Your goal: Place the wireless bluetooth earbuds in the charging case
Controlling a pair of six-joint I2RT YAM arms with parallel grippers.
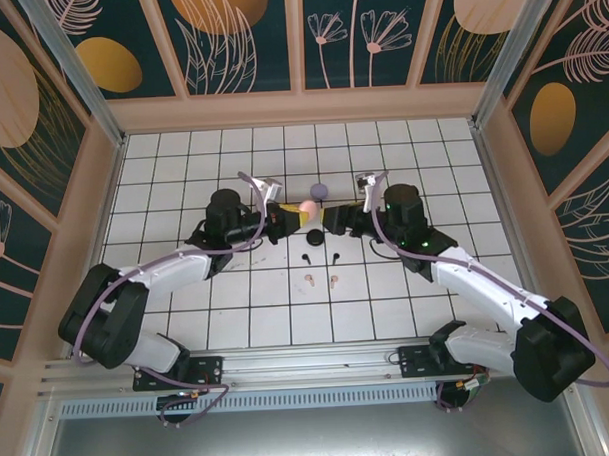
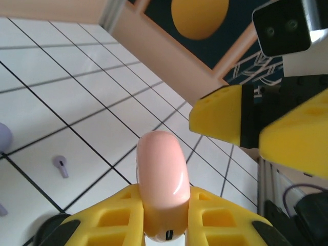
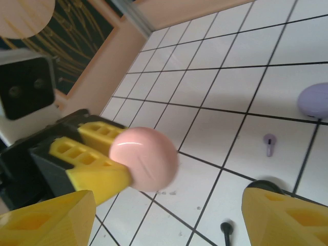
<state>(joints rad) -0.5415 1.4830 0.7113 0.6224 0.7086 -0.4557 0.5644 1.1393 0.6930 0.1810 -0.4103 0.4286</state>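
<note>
Two arms: bent inward, claws facing each other.
Left gripper (image 1: 294,212): pinching pink charging case (image 1: 307,206).
Right gripper (image 1: 330,220): spread, near case.

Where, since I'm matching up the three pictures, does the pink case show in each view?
Top external: over the centre of the tiles, the pink case sits at the tip of the left gripper.
Left wrist: bottom centre, clamped between that gripper's yellow fingers.
Right wrist: left of centre, at the end of those fingers.
Shared landmark: the lilac case, at the left edge and right edge of the wrist views.
</note>
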